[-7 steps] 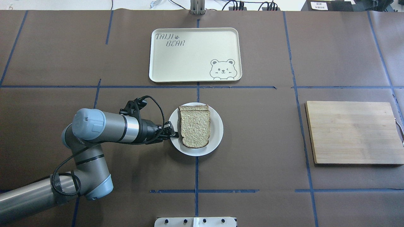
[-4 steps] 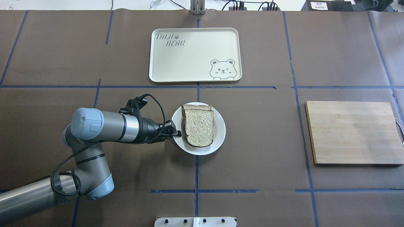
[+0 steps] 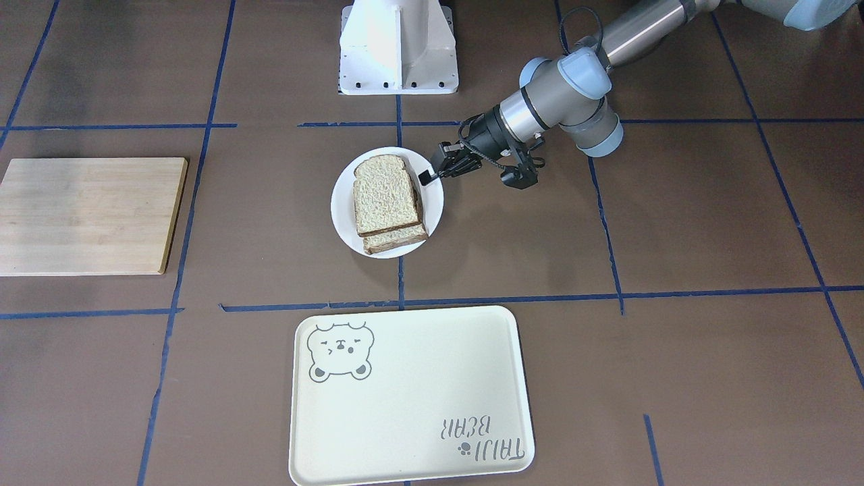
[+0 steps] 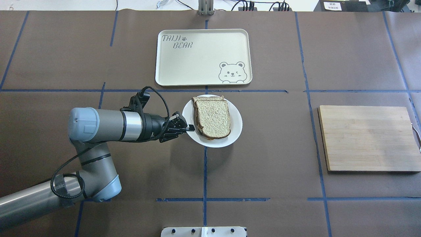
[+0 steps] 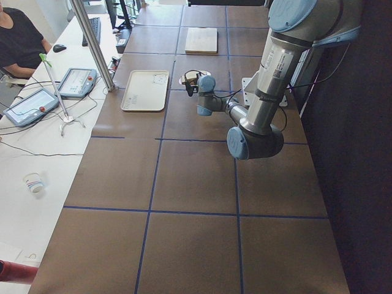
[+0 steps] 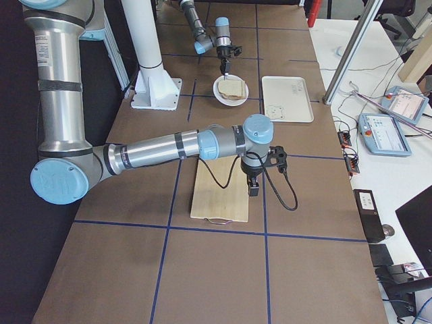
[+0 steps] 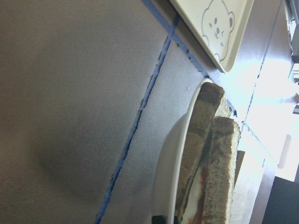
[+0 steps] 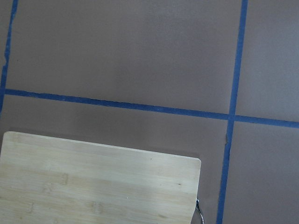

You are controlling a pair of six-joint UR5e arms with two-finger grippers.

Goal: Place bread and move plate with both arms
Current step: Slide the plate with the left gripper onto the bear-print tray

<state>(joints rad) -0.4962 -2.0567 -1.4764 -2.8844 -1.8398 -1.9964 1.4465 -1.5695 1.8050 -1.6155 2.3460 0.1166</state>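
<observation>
**Left gripper pinches the plate rim, with the bread stacked on the plate**

The plate [image 4: 237,123] sits near the middle of the counter [image 4: 279,164], a little toward the far edge and just short of the tray [image 4: 204,59]. The tray lies along the middle of that far edge.

The bread [image 4: 213,118] lies flat on the plate as the top piece of a stack. It rests on a lower slice [image 3: 395,239], which peeks out on the side facing the tray. The rounded top of the bread points toward the near edge. In the left wrist view, something pale and reddish shows between the two slices.

The left gripper [image 4: 189,128] reaches in at a slant from the counter's left end. Its fingers are closed on the plate's rim on that side, with one fingertip on top of the rim just beside the bread. Whether the plate is resting on the counter or lifted off it cannot be told.

The cutting board [image 4: 366,138] lies toward the right end of the counter, well apart from the plate. The right gripper [image 6: 253,187] shows only in the right side view, pointing down at the board end of the counter. Whether it is open or closed cannot be told. Its wrist camera looks down on one edge of the board.
</observation>
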